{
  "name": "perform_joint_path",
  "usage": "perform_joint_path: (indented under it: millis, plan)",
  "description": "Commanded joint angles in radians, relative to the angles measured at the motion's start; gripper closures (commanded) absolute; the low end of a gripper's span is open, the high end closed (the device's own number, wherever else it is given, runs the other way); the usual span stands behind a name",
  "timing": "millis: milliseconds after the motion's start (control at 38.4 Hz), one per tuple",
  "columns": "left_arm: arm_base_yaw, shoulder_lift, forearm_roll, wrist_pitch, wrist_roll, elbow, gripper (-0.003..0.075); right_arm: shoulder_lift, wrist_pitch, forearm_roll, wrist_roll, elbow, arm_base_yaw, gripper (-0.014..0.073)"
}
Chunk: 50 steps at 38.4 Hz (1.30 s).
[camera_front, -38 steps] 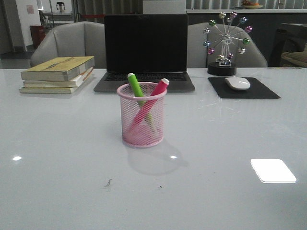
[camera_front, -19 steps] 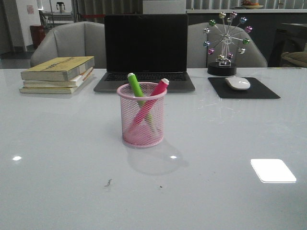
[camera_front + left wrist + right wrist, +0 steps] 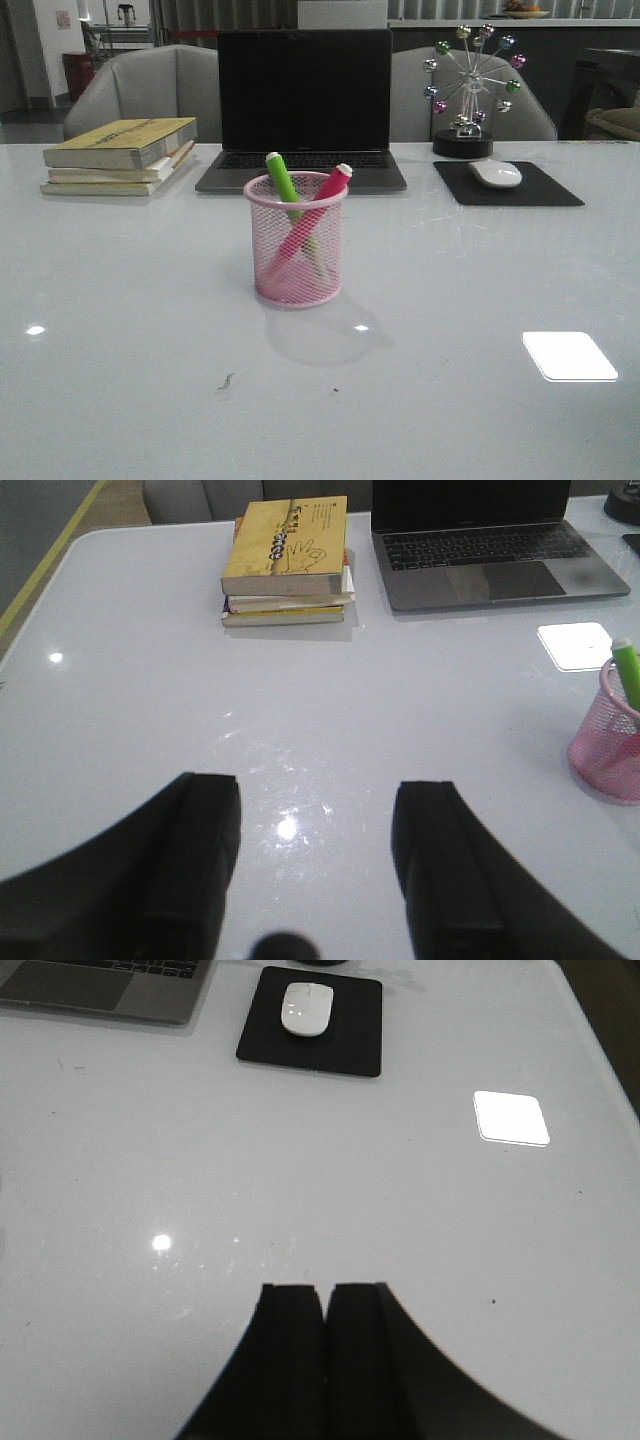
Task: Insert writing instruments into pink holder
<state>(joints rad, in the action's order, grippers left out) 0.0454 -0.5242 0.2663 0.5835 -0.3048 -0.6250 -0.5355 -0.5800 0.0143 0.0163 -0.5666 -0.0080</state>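
The pink wire-mesh pen cup (image 3: 295, 240) is seen upright near the middle of the white table (image 3: 120, 330), in front of the laptop (image 3: 303, 110). Inside it two highlighters are crossed: the green highlighter (image 3: 283, 182) is leaned with its pale cap toward the robot's left, the pink highlighter (image 3: 318, 210) with its cap toward the right, and both caps are raised above the rim.

Neither arm is shown in the front view. In the left wrist view, the left gripper (image 3: 315, 855) is held wide apart over bare tabletop with nothing between its fingers; the cup (image 3: 607, 750) is seen well apart from it, at the edge of that picture, nearer than the stack of books (image 3: 287, 560).

In the right wrist view, the right gripper (image 3: 325, 1355) is pressed closed, finger against finger, with nothing held. The cup is not seen there; the mouse (image 3: 307, 1008) on its black pad (image 3: 355, 1030) is shown far ahead.
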Motion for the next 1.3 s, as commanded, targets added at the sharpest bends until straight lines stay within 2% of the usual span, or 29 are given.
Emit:
perform_joint_path:
  millis: [0, 989, 1119, 1275]
  plan:
    - [0.002, -0.002, 0.019, -0.074, 0.004, -0.031, 0.0318, 0.0, 0.085, 0.011, 0.009, -0.029, -0.007, 0.0545]
    - [0.002, -0.002, 0.019, -0.074, 0.004, -0.031, 0.0318, 0.027, 0.09, -0.003, 0.009, -0.008, -0.006, 0.0543]
    - [0.002, -0.002, 0.019, -0.074, 0.004, -0.031, 0.0318, 0.105, 0.126, -0.02, 0.009, 0.041, -0.006, 0.0543]
    - [0.002, -0.002, 0.019, -0.074, 0.004, -0.031, 0.0318, 0.223, 0.252, -0.028, 0.009, 0.159, -0.006, 0.0543]
